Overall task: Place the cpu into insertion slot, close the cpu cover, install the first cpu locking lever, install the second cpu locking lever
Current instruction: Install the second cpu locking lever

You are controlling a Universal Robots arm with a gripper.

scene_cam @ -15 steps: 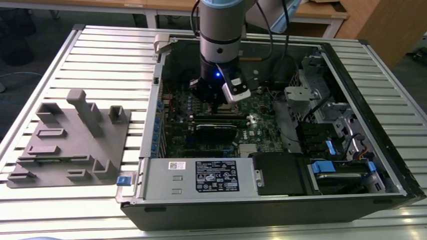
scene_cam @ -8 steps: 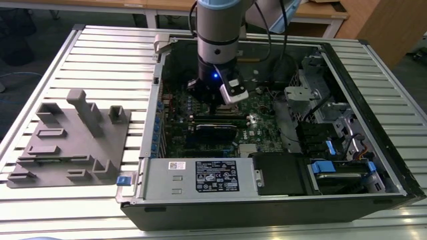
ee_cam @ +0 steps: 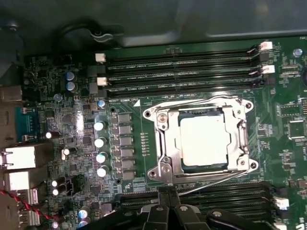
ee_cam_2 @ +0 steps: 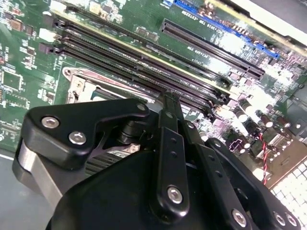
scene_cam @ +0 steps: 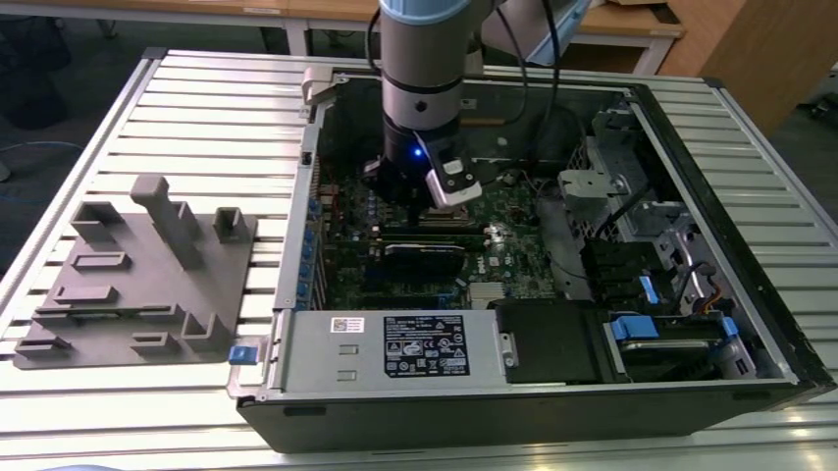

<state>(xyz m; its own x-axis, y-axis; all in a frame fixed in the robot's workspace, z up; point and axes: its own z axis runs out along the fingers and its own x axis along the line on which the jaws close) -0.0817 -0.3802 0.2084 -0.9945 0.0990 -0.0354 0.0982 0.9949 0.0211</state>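
Hanging inside the open computer case (scene_cam: pixel 733 245) on the slatted bench (scene_cam: pixel 196 108), the arm's end effector (scene_cam: pixel 422 218) sits above the green motherboard (scene_cam: pixel 504 250) in the exterior view; a grey fixture block (scene_cam: pixel 144 275) lies outside the case, on the exterior view's left. In the second wrist view the end effector (ee_cam_2: pixel 169 98) has fingers pressed together, gripping nothing, over the memory slots (ee_cam_2: pixel 158 67). In the first wrist view the cpu (ee_cam: pixel 205 139) sits in the insertion slot (ee_cam: pixel 169 143), cpu cover (ee_cam: pixel 201 106) down around it, end effector (ee_cam: pixel 166 191) just beside the socket edge.
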